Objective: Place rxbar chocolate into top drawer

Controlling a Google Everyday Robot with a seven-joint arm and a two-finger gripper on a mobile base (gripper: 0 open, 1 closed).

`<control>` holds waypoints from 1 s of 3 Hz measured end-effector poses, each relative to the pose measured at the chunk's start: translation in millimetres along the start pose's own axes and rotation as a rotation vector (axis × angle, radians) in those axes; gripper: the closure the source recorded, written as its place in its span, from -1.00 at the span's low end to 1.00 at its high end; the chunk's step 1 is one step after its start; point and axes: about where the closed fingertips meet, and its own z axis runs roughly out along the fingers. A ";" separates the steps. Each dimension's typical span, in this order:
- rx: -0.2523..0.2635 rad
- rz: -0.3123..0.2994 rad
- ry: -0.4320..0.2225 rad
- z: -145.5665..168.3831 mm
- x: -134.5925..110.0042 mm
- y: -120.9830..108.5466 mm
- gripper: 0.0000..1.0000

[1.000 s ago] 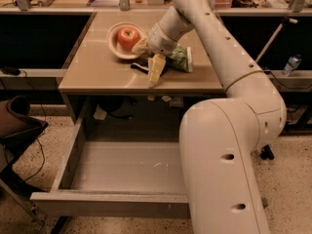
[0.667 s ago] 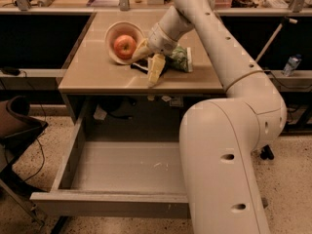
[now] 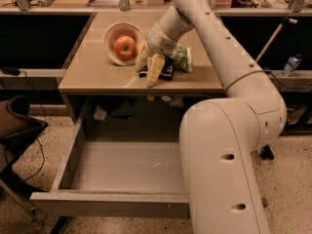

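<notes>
The rxbar chocolate (image 3: 167, 72), a slim black bar, lies on the beige table (image 3: 97, 77) near its front edge, partly under my gripper. My gripper (image 3: 149, 65) reaches down onto the bar's left end with its two beige fingers around it. It is closing to take hold of the bar. The top drawer (image 3: 117, 204), grey and shallow, is pulled fully out below the table and has nothing in it.
A white bowl (image 3: 111, 35) with a red apple (image 3: 125, 47) stands tipped up on its edge just left of the gripper. A green snack bag (image 3: 181, 58) lies right behind the bar. A dark chair (image 3: 14, 126) stands at the left.
The bowl has tipped up on its edge and slid left with the apple, pushed by the gripper's finger. The gripper has stayed at the bar.
</notes>
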 end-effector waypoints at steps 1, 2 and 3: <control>0.000 0.000 0.000 -3.2 -2.3 -0.5 1.00; 0.002 -0.001 0.001 -7.2 -3.5 1.6 1.00; 0.003 -0.002 0.001 -9.6 -4.6 3.4 1.00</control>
